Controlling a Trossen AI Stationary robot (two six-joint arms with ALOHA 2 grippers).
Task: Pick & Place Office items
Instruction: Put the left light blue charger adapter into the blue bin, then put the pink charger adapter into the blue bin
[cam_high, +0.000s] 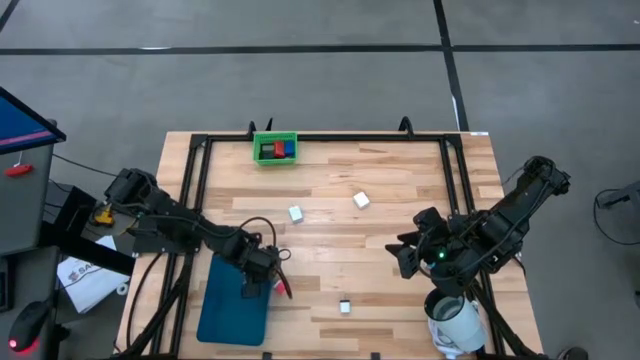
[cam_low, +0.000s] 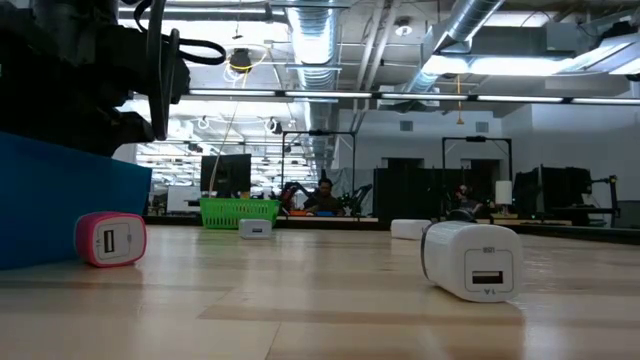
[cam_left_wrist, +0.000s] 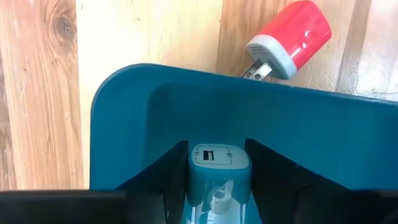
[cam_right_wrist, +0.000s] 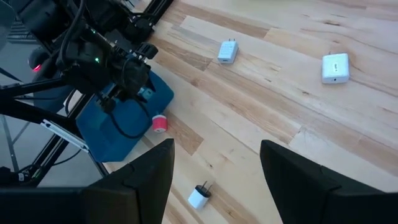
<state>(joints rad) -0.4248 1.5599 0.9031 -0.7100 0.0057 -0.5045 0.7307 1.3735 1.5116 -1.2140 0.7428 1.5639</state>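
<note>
My left gripper hangs over the far right corner of the teal tray, its fingers pinching a cyan USB charger whose port faces forward, right above the tray's inner floor. Just outside the tray's rim lies a red charger with a grey face and metal prongs, resting on the tabletop and touching or nearly touching the rim; from table height it shows as a pink-red block beside the tray's blue wall. My right gripper hovers above the right side of the tabletop, fingers spread wide with nothing between them. Three white chargers lie loose and well apart: one near the middle, one farther right, and a small pronged one near the front edge. At the far edge sits a green bin holding red and blue blocks. A large white mug-like cylinder stands at the front right corner, beneath my right arm.
</note>
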